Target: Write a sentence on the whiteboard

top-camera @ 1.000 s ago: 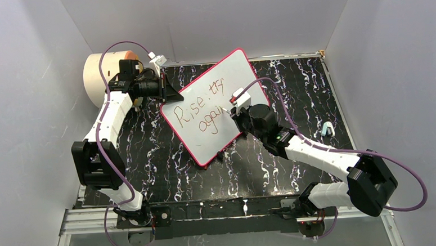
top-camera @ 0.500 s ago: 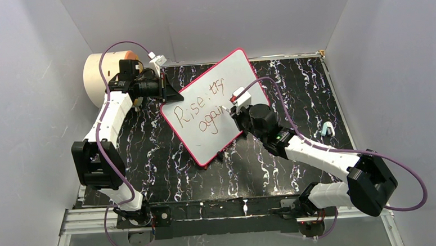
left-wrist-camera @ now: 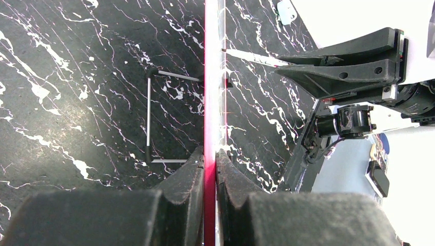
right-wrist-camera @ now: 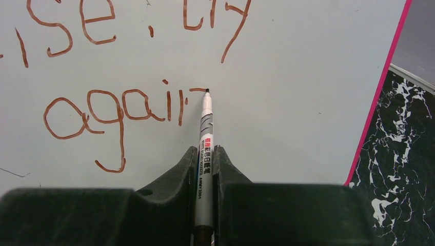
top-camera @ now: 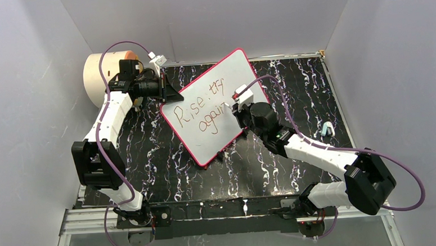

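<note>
While the last letter is half drawn, I log: whiteboard (top-camera: 233, 71) sits diagonal at centre of the overhead frame. Left gripper (left-wrist-camera: 210, 154) is pinched tight on its pink rim, at the board's upper-left edge. I'd hold that firm so the board can't swing. Right gripper (right-wrist-camera: 205, 151) is clamped on a pen (right-wrist-camera: 206, 128), tip touching the board at the arch of the "n". My call: light, even pressure, then stroke down level with the "i". Sentence (top-camera: 201, 110) reads "Rise, try" over "agai" plus the unfinished "n". Pen barrel has a red label, print too fine to read.
</note>
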You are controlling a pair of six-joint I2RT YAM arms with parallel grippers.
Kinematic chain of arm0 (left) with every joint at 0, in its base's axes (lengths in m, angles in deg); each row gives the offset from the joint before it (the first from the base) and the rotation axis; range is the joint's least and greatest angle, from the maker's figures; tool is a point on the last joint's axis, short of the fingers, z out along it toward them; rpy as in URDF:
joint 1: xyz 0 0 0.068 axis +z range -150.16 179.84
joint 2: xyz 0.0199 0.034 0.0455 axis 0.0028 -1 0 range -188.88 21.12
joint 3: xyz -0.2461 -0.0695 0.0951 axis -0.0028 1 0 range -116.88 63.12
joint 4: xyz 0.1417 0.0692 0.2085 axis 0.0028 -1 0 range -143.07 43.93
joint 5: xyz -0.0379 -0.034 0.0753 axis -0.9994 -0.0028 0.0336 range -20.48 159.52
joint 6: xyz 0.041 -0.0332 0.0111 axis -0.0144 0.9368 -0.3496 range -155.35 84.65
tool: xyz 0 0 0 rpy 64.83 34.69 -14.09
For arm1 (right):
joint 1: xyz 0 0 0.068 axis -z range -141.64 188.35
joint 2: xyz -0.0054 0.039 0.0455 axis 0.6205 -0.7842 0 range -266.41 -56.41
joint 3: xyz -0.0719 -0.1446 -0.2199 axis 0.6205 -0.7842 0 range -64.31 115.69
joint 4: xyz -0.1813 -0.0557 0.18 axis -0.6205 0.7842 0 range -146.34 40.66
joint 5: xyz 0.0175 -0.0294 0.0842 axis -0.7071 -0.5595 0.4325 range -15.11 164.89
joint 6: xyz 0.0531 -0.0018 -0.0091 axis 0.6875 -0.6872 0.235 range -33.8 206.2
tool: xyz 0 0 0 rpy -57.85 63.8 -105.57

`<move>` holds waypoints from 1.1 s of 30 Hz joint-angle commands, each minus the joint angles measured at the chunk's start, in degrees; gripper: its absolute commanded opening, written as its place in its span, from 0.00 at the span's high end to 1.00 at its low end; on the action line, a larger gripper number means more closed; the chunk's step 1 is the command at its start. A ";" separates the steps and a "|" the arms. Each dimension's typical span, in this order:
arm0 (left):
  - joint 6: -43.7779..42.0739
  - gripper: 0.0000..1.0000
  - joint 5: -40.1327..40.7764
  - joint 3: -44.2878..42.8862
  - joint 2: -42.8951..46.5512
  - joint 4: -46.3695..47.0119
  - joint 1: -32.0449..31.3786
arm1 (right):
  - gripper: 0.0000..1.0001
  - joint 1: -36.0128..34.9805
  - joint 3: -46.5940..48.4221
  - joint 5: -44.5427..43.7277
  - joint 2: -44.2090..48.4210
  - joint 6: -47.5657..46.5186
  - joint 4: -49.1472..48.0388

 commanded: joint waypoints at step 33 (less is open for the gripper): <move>-1.98 1.00 2.88 1.79 -0.49 -4.93 -1.09 | 1.00 0.50 -0.02 3.12 5.54 2.57 3.28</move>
